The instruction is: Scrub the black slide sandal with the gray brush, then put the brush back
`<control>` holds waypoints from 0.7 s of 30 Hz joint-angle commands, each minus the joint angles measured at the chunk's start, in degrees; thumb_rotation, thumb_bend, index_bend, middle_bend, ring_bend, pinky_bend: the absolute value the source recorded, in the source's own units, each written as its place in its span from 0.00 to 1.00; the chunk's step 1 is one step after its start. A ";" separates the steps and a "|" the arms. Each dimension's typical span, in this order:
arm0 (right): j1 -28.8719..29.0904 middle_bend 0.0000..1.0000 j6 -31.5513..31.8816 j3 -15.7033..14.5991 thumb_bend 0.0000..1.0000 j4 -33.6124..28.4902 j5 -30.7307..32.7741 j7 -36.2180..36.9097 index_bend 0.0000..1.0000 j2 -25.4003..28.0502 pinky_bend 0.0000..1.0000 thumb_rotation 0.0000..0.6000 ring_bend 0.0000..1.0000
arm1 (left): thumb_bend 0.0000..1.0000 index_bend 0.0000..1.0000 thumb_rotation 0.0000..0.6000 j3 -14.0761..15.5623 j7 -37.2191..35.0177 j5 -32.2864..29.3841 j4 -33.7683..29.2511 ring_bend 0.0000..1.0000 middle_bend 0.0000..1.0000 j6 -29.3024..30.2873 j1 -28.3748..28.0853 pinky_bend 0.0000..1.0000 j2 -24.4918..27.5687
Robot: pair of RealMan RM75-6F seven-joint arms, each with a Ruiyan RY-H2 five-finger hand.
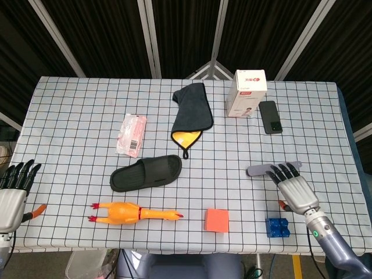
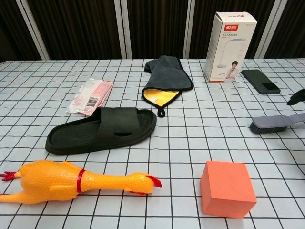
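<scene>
— Where was my right hand [image 1: 296,190]?

— Over the near right part of the table [image 1: 70,116], palm down with its fingers spread and holding nothing. Its fingertips [image 1: 285,170] lay across the handle end of the gray brush [image 1: 264,170]; whether they pressed on it I could not tell. In the chest view only a dark fingertip showed at the right edge, just above that handle.

— And the brush itself?

— It lay flat, bristle head pointing left, handle running right under my fingers. A blue block [image 1: 278,226] sat just near of my palm, and an orange cube [image 1: 217,220] a little farther left.

— The sandal?

— The black slide sandal [image 1: 146,173] rested sole down near the middle of the table, well to the left of my right hand and apart from the brush. A rubber chicken [image 1: 131,212] lay just near of it, a pink packet [image 1: 132,133] far of it to the left, and a dark cloth [image 1: 193,110] with a yellow lining farther back.

— Your left hand [image 1: 14,195]?

— At the near left edge, over the checked cloth, fingers straight and slightly apart, empty.

— Anything else at the back?

— A white box [image 1: 248,92] stood far right, with a black phone [image 1: 269,117] just beside it.
</scene>
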 commanded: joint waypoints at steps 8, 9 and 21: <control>5.78 0.16 -5.81 0.63 0.35 10.18 0.63 1.97 0.21 -6.44 0.00 1.00 0.00 | 0.07 0.00 1.00 -0.80 1.30 -3.16 0.57 0.00 0.00 -1.64 -0.71 0.04 -0.78; 6.14 0.16 -6.02 0.69 0.35 10.68 0.53 2.32 0.21 -6.69 0.00 1.00 0.00 | 0.07 0.00 1.00 -0.87 1.42 -3.39 0.62 0.00 0.00 -1.72 -0.76 0.04 -0.85; 10.31 0.21 -8.13 0.25 0.35 15.57 -2.23 4.31 0.27 -10.05 0.00 1.00 0.01 | 0.07 0.00 1.00 -1.11 2.55 -4.12 0.31 0.00 0.00 -0.75 -0.63 0.04 -1.11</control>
